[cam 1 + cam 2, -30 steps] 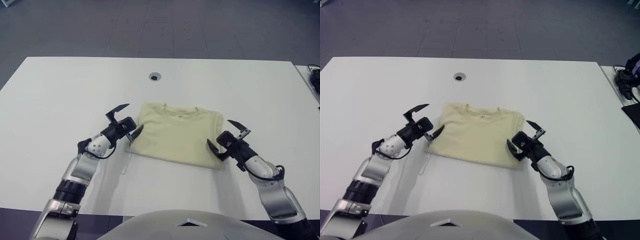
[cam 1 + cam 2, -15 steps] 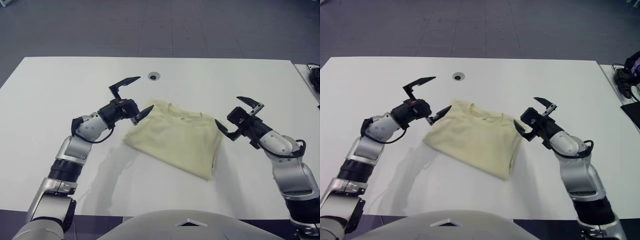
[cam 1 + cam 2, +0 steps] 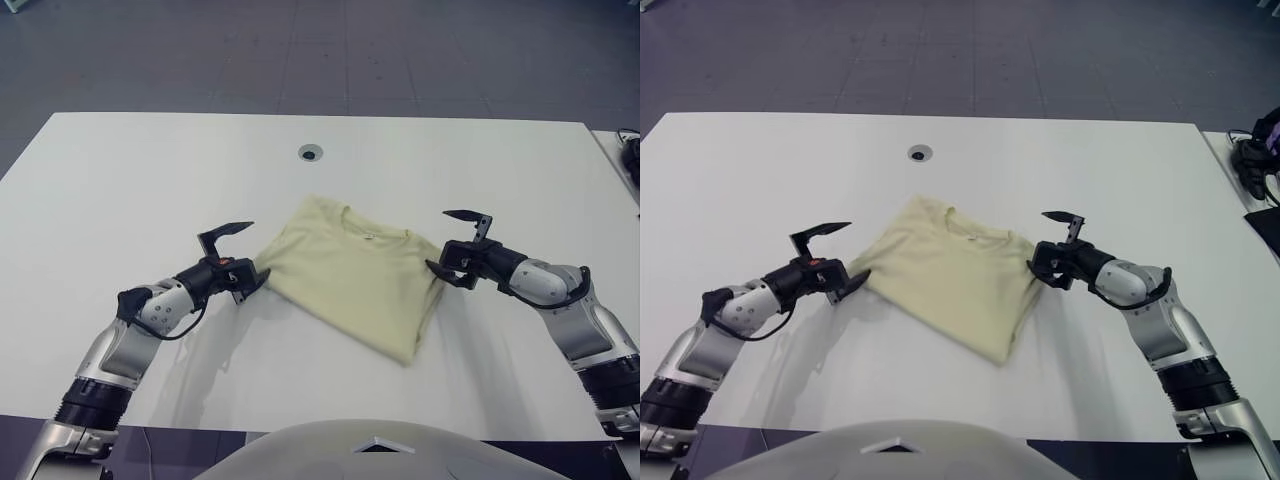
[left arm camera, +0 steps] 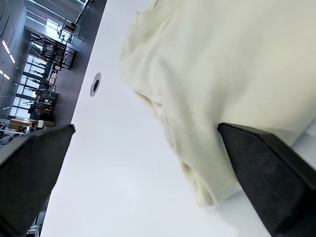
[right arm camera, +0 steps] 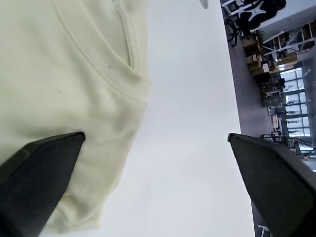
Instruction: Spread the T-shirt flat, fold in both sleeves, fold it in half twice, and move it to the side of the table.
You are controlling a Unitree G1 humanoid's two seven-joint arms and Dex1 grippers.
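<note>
The pale yellow T-shirt lies folded into a compact rectangle near the middle of the white bench, turned askew so that one corner points toward the robot; its collar faces the far side, where a small round hole sits in the bench top. The left tool is at the shirt's left corner, wide open and holding nothing. Its lower finger tip is right at the cloth edge, though contact cannot be judged, and its upper finger is raised well above it. The right tool stands at the shirt's right edge, also spread wide and empty, with the lower finger against or just beside the fold and the upper one lifted. The left arm reaches forward low over the bench, forearm angled inward toward the shirt. The right arm is bent at the elbow, forearm pointing inward across the bench.
</note>
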